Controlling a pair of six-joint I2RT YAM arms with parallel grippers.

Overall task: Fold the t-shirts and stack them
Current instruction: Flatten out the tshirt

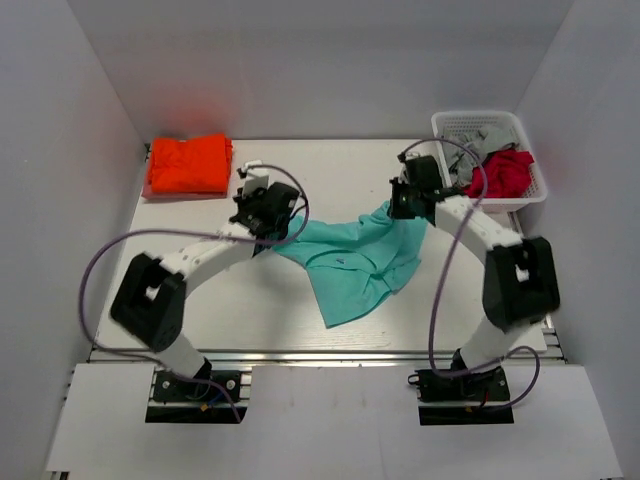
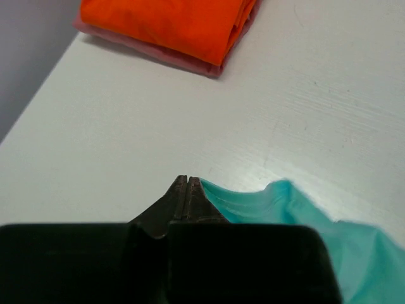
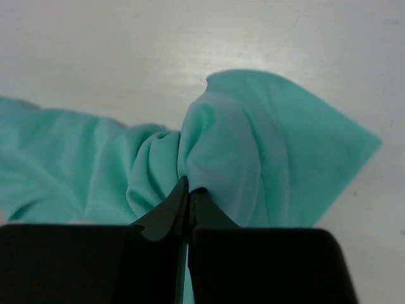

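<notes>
A mint-teal t-shirt [image 1: 360,258] hangs crumpled between my two grippers over the middle of the white table [image 1: 190,225], its lower part trailing toward the front edge. My left gripper [image 1: 270,215] is shut at the shirt's left corner. In the left wrist view the teal hem [image 2: 253,199] runs right up to the closed fingertips [image 2: 188,180]. My right gripper [image 1: 403,205] is shut on a bunched fold at the shirt's right side [image 3: 209,136]; its tips [image 3: 190,185] are buried in the cloth. A folded orange t-shirt [image 1: 188,165] [image 2: 171,22] lies at the back left corner.
A white basket [image 1: 478,118] holding red cloth [image 1: 508,172] and grey cloth stands at the back right. A pink layer [image 2: 190,60] shows under the orange shirt. White walls enclose the table on three sides.
</notes>
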